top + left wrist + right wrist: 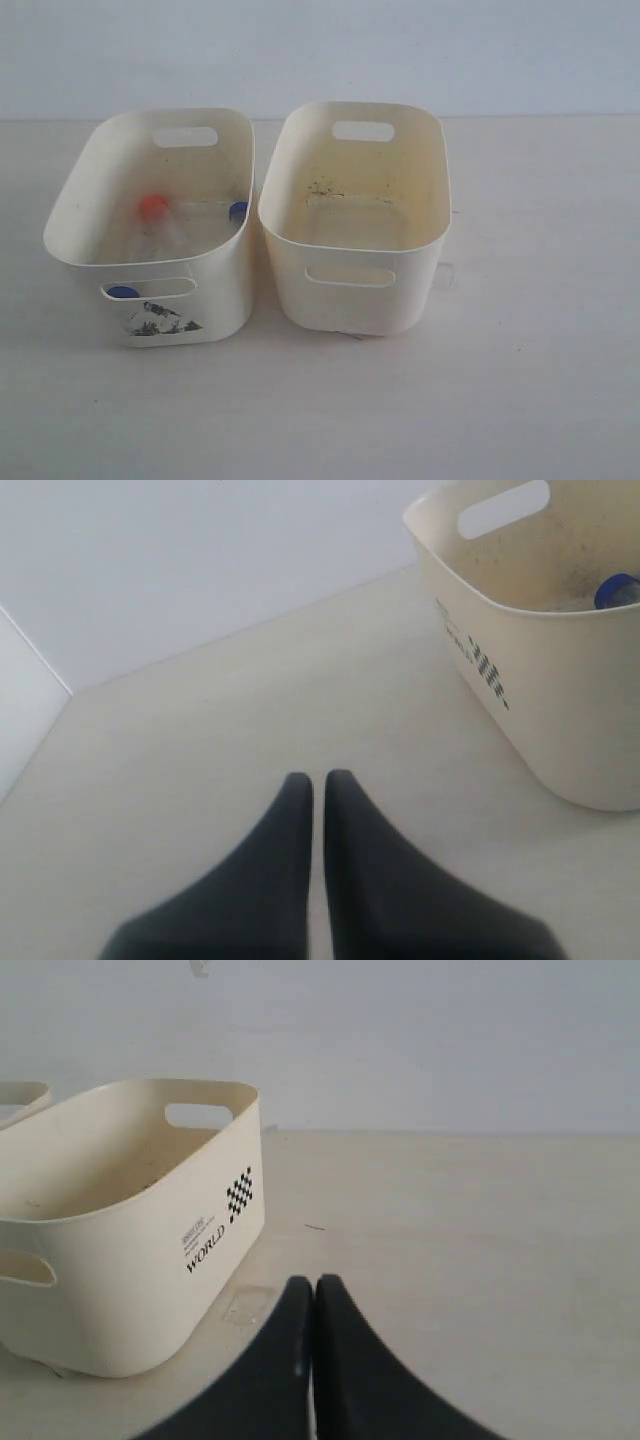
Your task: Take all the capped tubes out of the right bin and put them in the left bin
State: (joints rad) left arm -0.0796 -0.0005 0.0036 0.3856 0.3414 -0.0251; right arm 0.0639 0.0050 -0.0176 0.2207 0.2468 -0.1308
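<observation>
Table (540, 380): pale, flat surface. Its far edge meets a pale wall (320, 50) just behind the bins. In the exterior view there is wide open room in front of the bins and to their right, and a narrower strip to their left.

Left bin (225, 300): cream tub with a dark torn sticker under its near slot. It stands upright on the left. In the left wrist view its side wall (560, 710) carries a dark print, with open table between it and the gripper.

Right bin (350, 270): cream tub, upright, just beside the left bin. The two rims come very close; whether they touch cannot be told. The yellowish stained floor is in full view. The right wrist view shows its "WORLD" side (130, 1270).

Left gripper (318, 780): jaws drawn together with only a hairline gap, holding nothing. It is over bare table, apart from the left bin.

Right gripper (314, 1282): jaws pressed together, holding nothing. It is over bare table, near the right bin's printed side.

Tubes: three caps can be made out, all inside the left bin.
- The orange tube (152, 206) lies on the floor.
- One blue cap (238, 210) is against the wall next to the right bin.
- Another blue cap (122, 292) shows through the near slot.
</observation>
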